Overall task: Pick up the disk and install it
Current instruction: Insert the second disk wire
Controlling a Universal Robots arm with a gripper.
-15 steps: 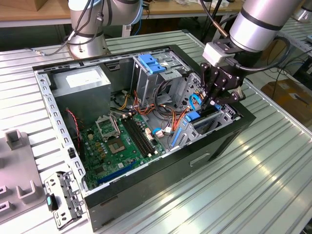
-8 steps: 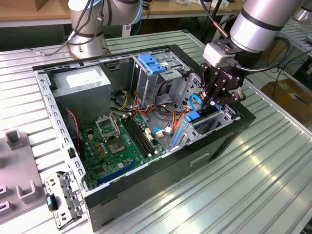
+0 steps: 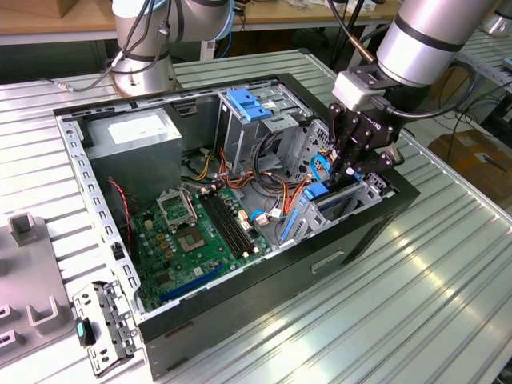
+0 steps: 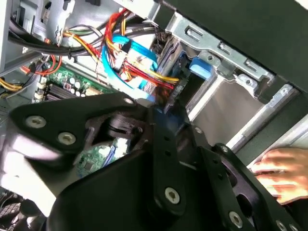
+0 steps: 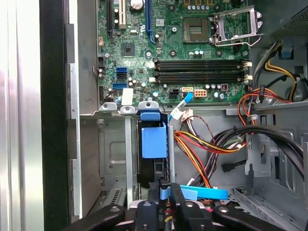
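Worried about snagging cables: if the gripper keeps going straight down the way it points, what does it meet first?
Most likely the disk, standing on edge in its bay directly beyond the gripper. The orange and yellow cables lie beside that line, though depth is uncertain.

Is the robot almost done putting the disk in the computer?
Nearly. The disk already stands on edge, deep in its metal bay inside the computer case, so pickup looks done. The pincer sits right at its top end. Whether it's fully seated, I can't tell.

A silver arm (image 3: 428, 36) with a black band fills the exterior view's upper right, black cables trailing, ending in a black screw-studded gripper (image 3: 352, 164).
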